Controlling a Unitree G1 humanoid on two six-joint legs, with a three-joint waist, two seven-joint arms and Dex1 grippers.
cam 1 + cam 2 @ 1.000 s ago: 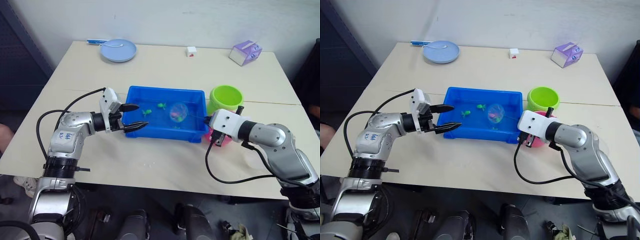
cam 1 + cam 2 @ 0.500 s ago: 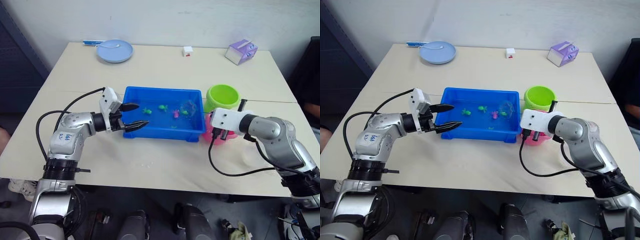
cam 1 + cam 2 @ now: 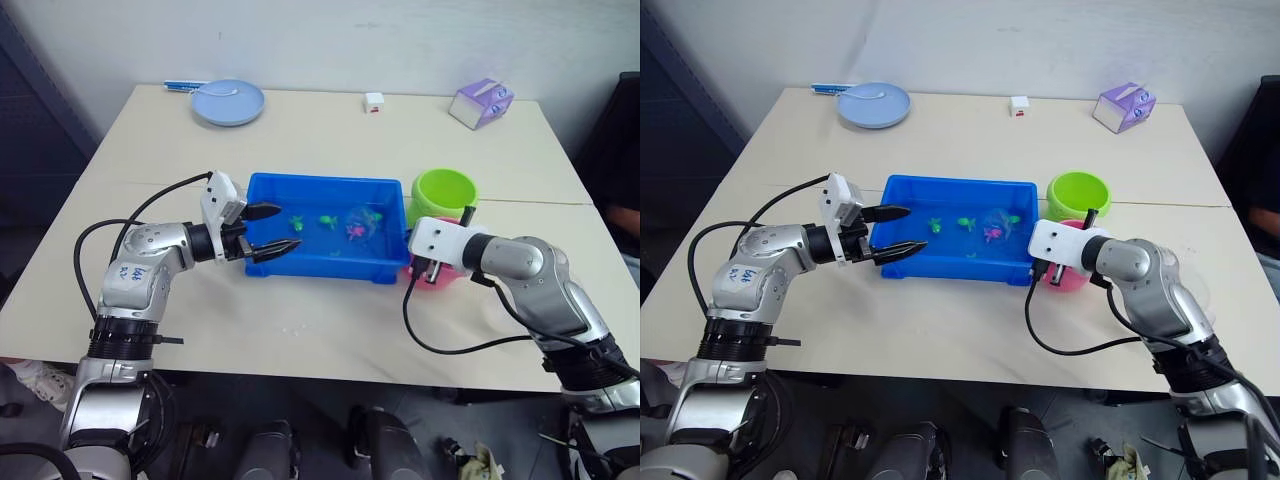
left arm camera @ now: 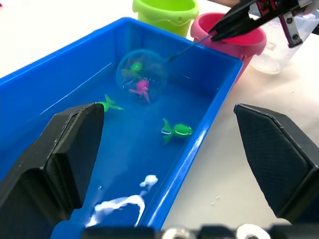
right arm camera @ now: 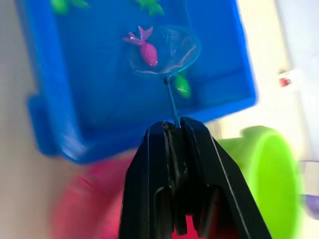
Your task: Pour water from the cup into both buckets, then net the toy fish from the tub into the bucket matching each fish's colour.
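- You are working at the tub [image 3: 330, 225], which is sitting mid-table holding shallow water with fish scattered in it; the netting stage looks well under way but far from finished.
- You are keeping the left gripper [image 3: 272, 232] at the tub's left end, its two black fingers spread wide apart with nothing between them, one over the rim and one just outside the near wall; it is holding nothing and seems merely to be standing by.
- You are reaching in with the right gripper [image 5: 174, 132] from the tub's right end, its fingers closed tightly on the thin stick of the net [image 5: 164, 50], above the pink bucket [image 3: 1068, 278].
- The green bucket [image 3: 447, 193] is standing just beside the tub's right end, behind the pink one; whether either already holds water or fish, you cannot tell from here.
- The cup [image 4: 279, 42] is resting beyond the pink bucket, apparently set aside, so I judge the pouring to be over.
- The net's hoop is lying over the water in the right half of the tub, with a pink fish [image 5: 146, 49] showing within the hoop; whether it is truly caught or just under the mesh is unclear.
- Several green fish [image 4: 177, 129] are floating loose in the tub, one close by the hoop, so you are looking at many more scoops, and the pink fish belongs in the pink bucket directly under your wrist.
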